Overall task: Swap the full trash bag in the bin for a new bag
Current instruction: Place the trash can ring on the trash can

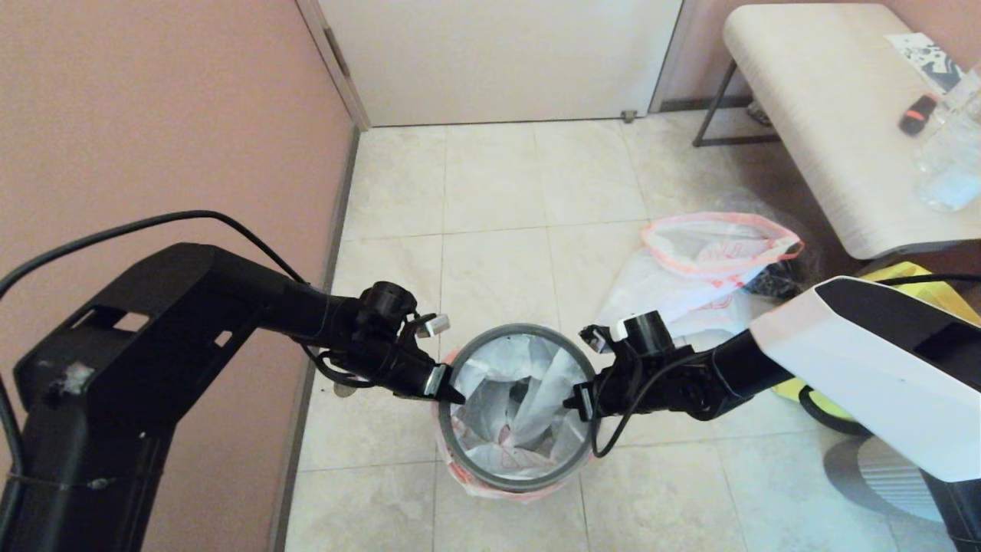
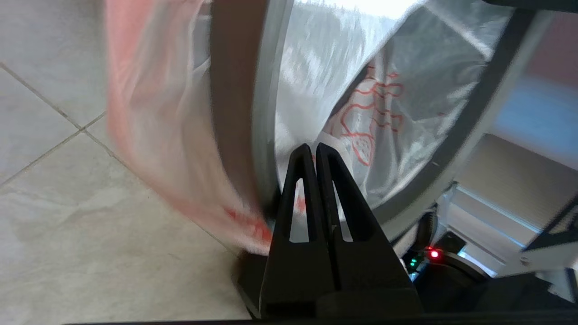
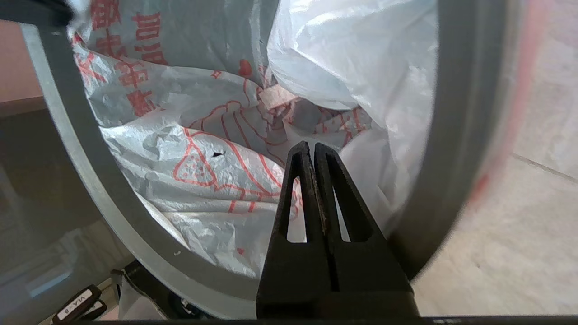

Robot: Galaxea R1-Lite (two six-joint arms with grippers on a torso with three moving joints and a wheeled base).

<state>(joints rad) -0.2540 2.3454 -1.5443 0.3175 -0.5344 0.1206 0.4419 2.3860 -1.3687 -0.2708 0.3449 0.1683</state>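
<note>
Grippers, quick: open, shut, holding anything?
Left gripper: fingers shut, nothing between them, at the bin's left rim.
Right gripper: fingers shut, nothing between them, at its right rim.

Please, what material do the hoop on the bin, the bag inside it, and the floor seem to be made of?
Hoop: probably smooth matte grey plastic; it has an even colour and a soft sheen. Bag: thin translucent white plastic film with red print; it is crinkled and folds over the rim. Floor: glazed beige tiles, ceramic or stone; there are grout lines and a faint gloss. The left tool and right tool are at the rim, shut.
</note>
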